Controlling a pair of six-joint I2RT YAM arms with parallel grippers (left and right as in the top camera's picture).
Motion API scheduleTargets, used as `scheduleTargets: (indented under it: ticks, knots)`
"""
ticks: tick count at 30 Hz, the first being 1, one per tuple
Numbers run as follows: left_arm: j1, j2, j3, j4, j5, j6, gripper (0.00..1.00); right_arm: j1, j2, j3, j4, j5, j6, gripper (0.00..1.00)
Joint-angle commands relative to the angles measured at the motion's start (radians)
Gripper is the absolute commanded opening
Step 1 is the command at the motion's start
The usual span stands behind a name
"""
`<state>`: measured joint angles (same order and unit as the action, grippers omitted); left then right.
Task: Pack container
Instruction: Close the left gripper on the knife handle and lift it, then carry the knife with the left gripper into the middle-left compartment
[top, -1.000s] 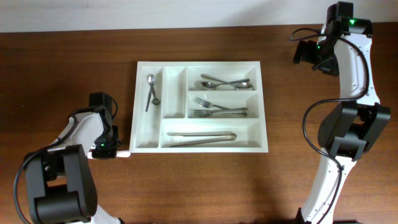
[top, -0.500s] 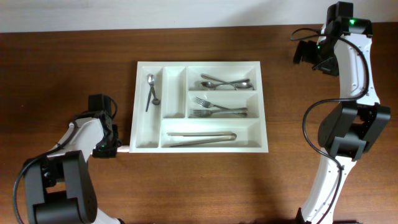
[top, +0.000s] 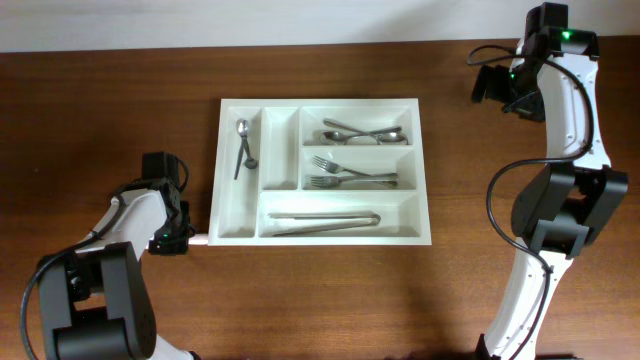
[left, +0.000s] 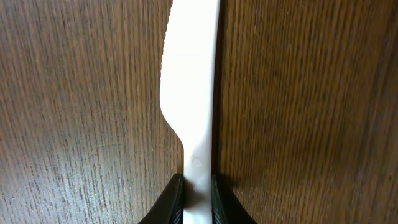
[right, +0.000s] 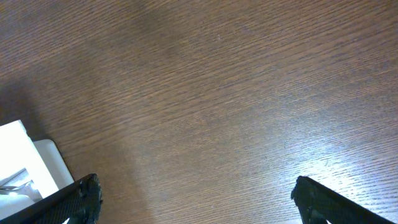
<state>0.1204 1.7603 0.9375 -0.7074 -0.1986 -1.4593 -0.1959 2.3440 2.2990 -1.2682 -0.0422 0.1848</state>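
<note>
From my overhead feed: white 5-compartment container (top: 320, 102) lies flat, centre frame; metal cutlery (top: 350, 172) in 4 compartments, 1 empty.

The bench (top: 110, 110) is dark brown wood with a fine grain that runs along its length in the overhead view. In the left wrist view the grain shows close up, in lighter and darker streaks. In the right wrist view a soft patch of glare lies on the wood at lower right. A pale band (top: 250, 20) runs beyond the bench's far edge.

Bright, even light — faint glare
</note>
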Motion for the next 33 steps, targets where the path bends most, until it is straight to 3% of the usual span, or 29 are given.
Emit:
scheduleTargets:
  ticks: [1,12,18,33]
  knots:
    - [0.002,0.09,-0.074,0.014,0.098,-0.006,0.02,-0.002,-0.037,0.016,0.001,0.002,0.011,0.99]
    - [0.003,0.076,-0.034,0.019,0.058,0.021,0.02,-0.002,-0.037,0.016,0.001,0.002,0.012,0.99]
    - [0.003,0.039,0.054,0.019,-0.002,0.15,0.02,-0.002,-0.037,0.016,0.001,0.002,0.011,0.99]
    - [0.002,-0.029,0.26,0.019,-0.087,0.636,0.02,-0.002,-0.037,0.016,0.0,0.002,0.011,0.99]
